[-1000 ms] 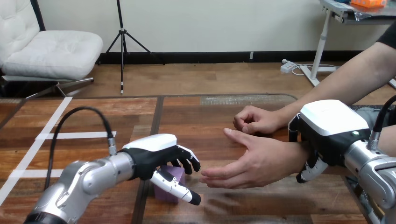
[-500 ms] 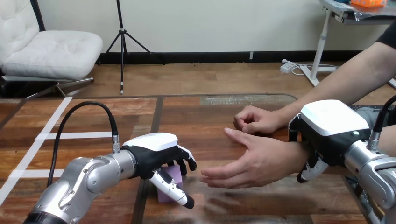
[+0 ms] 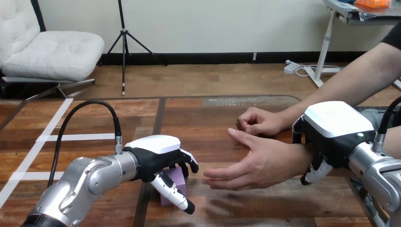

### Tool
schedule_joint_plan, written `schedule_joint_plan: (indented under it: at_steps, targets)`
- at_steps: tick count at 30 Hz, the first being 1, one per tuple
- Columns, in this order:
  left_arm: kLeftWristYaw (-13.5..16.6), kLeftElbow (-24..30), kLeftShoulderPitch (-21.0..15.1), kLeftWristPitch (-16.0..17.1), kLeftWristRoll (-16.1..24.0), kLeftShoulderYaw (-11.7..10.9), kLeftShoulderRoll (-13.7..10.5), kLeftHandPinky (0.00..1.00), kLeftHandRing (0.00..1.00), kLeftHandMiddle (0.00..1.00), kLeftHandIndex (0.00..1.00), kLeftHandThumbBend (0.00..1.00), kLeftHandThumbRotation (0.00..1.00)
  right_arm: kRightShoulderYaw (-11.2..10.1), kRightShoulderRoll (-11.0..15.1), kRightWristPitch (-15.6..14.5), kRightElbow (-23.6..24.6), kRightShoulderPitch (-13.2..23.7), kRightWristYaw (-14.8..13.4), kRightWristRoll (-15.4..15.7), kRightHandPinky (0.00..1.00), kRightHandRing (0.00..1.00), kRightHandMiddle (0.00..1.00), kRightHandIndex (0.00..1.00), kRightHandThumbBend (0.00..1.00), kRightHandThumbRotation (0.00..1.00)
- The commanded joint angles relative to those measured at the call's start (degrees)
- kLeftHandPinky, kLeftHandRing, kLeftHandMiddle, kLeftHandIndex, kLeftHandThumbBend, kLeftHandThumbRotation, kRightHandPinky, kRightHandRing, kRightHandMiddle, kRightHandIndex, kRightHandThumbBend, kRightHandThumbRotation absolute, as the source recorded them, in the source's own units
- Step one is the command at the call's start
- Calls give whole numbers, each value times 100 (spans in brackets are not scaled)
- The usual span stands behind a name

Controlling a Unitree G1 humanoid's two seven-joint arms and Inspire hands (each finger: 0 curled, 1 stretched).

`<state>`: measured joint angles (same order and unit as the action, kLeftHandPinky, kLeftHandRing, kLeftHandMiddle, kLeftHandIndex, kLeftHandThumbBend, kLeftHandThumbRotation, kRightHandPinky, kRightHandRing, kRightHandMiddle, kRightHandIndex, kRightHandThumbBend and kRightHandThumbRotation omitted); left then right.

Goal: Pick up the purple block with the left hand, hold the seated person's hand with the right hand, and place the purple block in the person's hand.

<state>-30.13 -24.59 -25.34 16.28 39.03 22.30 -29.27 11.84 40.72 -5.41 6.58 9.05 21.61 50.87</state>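
I have my right hand [image 3: 333, 130] clasped round the person's wrist [image 3: 302, 158], the person's hand [image 3: 250, 163] open and empty, while my left hand [image 3: 153, 153] curls fingers and thumb about the purple block [image 3: 176, 177] on the table [image 3: 265, 208], so lifting and handover remain.

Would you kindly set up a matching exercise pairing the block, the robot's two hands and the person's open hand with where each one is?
1 block
2 left hand
3 right hand
4 person's open hand

A clasping the person's wrist
B on the table, under a hand
C just above the block
D held out, empty

Pairs: 1-B, 2-C, 3-A, 4-D
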Motion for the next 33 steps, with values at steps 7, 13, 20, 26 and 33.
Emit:
schedule_joint_plan:
  at_steps: [7,13,20,26,33]
  targets:
    - [-119,133,-79,-86,197,156,-286,53,69,76,80,91,48,-106,79,1,26,297,-61,75,29,38,45,51,84,0]
    - [-177,153,-78,-92,234,177,-322,53,68,75,81,94,48,-104,75,-28,36,300,-15,97,31,39,46,51,84,0]
    - [-211,176,-67,-114,264,187,-353,50,66,74,82,97,48,-125,76,0,60,274,-45,108,31,40,46,52,84,0]
    - [-273,184,-77,-176,306,211,-381,48,64,74,82,99,49,-117,66,-18,77,285,-20,120,32,41,48,54,85,0]
    - [89,86,25,-229,217,85,-279,37,52,63,70,93,46,-114,61,-18,88,294,-17,124,33,42,49,55,85,0]
